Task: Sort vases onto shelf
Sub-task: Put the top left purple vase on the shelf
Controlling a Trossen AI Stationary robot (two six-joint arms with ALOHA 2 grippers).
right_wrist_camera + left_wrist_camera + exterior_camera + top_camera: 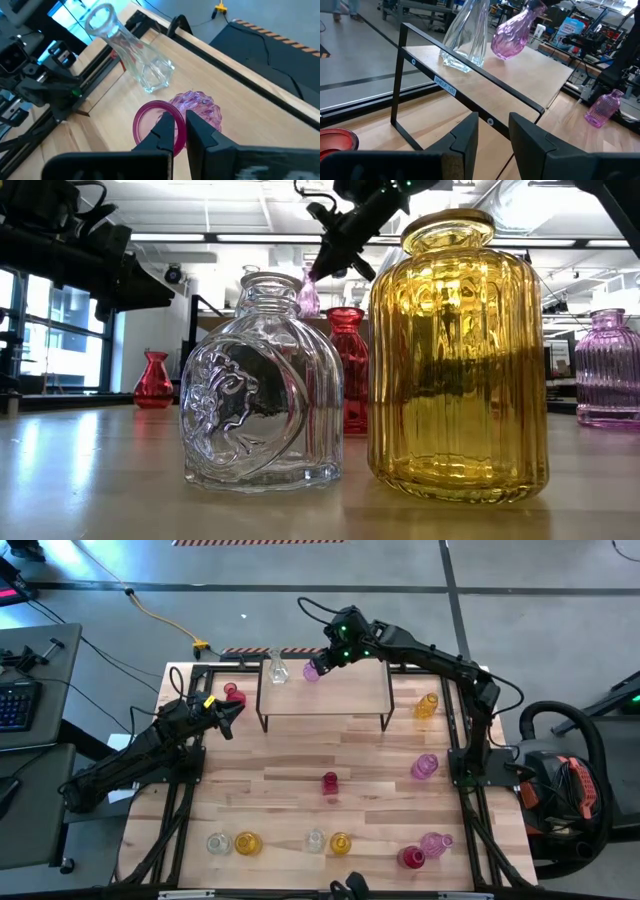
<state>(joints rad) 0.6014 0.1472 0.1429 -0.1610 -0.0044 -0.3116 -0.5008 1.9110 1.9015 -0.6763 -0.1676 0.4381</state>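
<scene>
Right claw (180,131) clamped on pink vase (197,110) beside clear vase (135,55) above shelf (350,690); left claw (492,132) parted, empty.

In the low view a clear vase (458,355) hides most of the shelf.

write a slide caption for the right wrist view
Right end effector pinches pink vase by its rim beside clear vase on shelf.

The wooden table (290,790) carries scattered vases (330,783) and the shelf (340,695), where a clear vase (277,668) stands.
</scene>
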